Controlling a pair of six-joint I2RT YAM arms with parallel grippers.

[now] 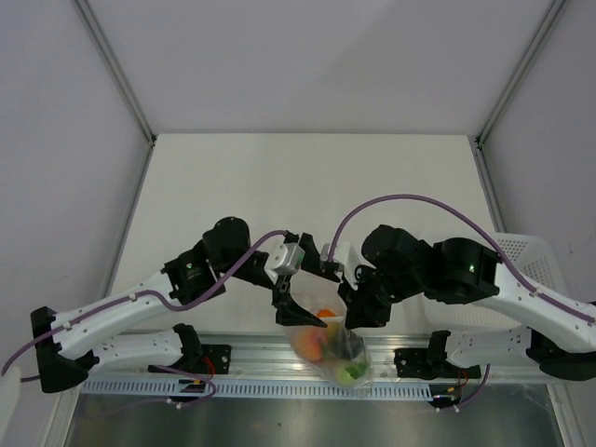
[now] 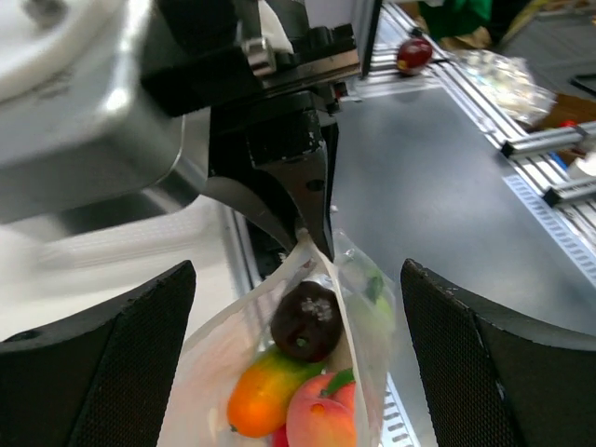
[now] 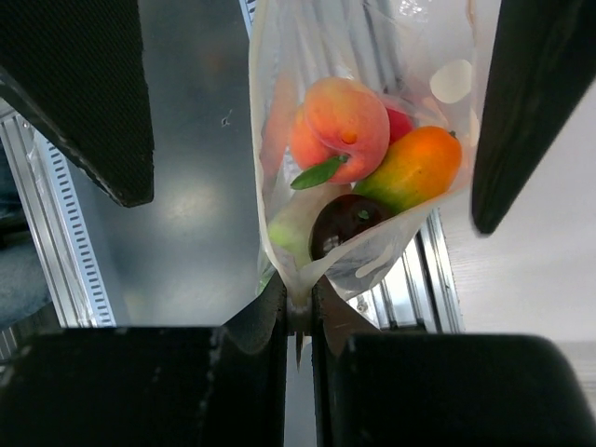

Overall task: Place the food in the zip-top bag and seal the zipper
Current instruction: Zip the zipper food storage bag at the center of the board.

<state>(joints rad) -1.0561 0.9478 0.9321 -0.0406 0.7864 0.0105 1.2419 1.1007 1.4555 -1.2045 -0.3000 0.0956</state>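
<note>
The clear zip-top bag (image 1: 333, 352) hangs between my two grippers over the near rail. It holds the food: a dark-purple piece (image 2: 305, 321), an orange-green piece (image 2: 265, 391), a peach-coloured round one (image 2: 321, 414) and green pieces (image 2: 372, 289). A red one (image 3: 399, 121) shows behind the peach. My right gripper (image 3: 298, 312) is shut on the bag's top corner; it also shows in the left wrist view (image 2: 312, 228). My left gripper (image 2: 296, 275) is open, with its fingers (image 3: 74, 93) wide on either side of the bag. The zipper edge (image 2: 344, 330) runs down from the pinch.
A white slotted basket (image 1: 526, 256) stands at the right edge of the white table (image 1: 307, 186). The slotted aluminium rail (image 1: 251, 358) runs along the near edge under the bag. A red round object (image 2: 413, 54) and crinkly plastic (image 2: 503, 79) lie beyond the table.
</note>
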